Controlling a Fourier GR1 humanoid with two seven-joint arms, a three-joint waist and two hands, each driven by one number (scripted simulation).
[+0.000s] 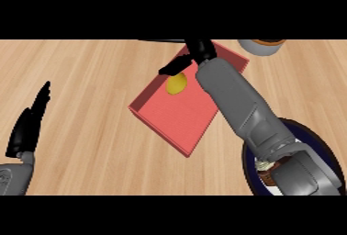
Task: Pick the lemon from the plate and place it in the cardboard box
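Note:
The yellow lemon [177, 85] lies inside the red, shallow cardboard box [177, 121], in its upper half. My right hand [196, 51] hovers over the box's far end, and one of its black fingers [172, 68] stretches down-left to just above the lemon's top. The hand's fingers are spread and not wrapped round the lemon. My right forearm crosses the box's right side and hides part of it. The dark blue plate [324, 142] sits at the lower right, mostly under that forearm. My left hand [28, 123] rests open at the left edge, fingers up.
A brown, cupcake-like item [268, 173] sits on the plate beside my right forearm. A round grey container [265, 47] stands at the top right, close to the box's far corner. Bare wooden counter lies between the box and my left hand.

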